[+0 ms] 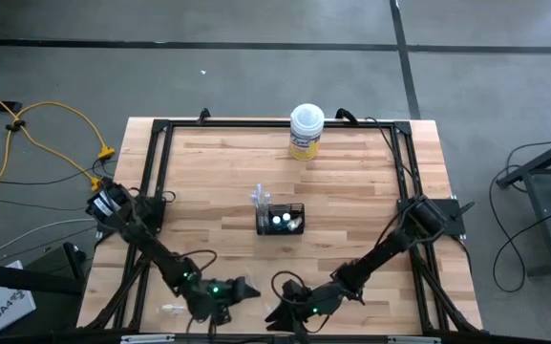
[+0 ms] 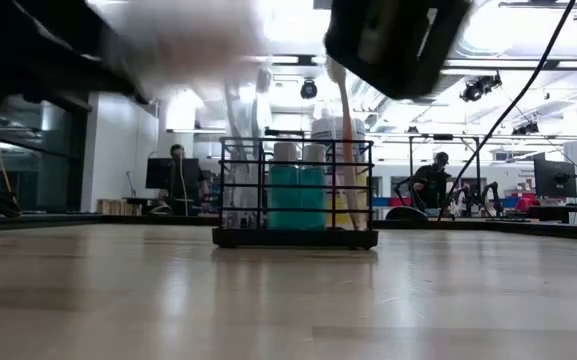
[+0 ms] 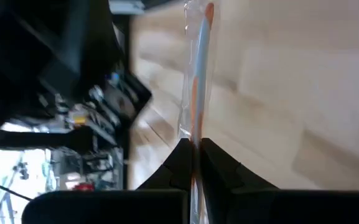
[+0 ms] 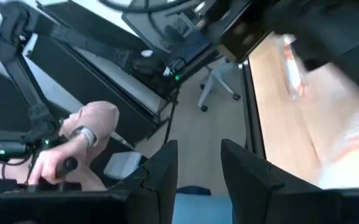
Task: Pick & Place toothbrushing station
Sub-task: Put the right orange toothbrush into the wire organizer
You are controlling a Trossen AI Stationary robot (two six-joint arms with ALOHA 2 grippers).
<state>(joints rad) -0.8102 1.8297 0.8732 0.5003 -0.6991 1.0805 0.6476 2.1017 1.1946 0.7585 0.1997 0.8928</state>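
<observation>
The black wire-mesh holder [image 1: 280, 218] stands on its base at the table's middle, also in the low view [image 2: 295, 195]. It holds two teal white-capped tubes [image 2: 298, 190] and upright pale toothbrushes [image 1: 261, 199]. My left gripper [image 1: 249, 288] is near the front edge, shut on a clear-wrapped toothbrush [image 3: 196, 81]. My right gripper [image 1: 280, 287] is close beside it, open and empty, as the right wrist view [image 4: 196, 168] shows. My left gripper pinches the wrapped toothbrush between its two fingers [image 3: 180, 163] at one end [image 3: 195, 146]. The toothbrush runs straight out past the fingertips, along the fingers, over the wooden table. The part behind the fingertips shows between the fingers.
A white-lidded yellow round tub [image 1: 306, 131] stands at the far edge. A pale wrapped item [image 1: 172, 309] lies near the front left corner. A black frame [image 1: 160, 129] rims the table. A person [image 4: 73, 146] sits beyond the table.
</observation>
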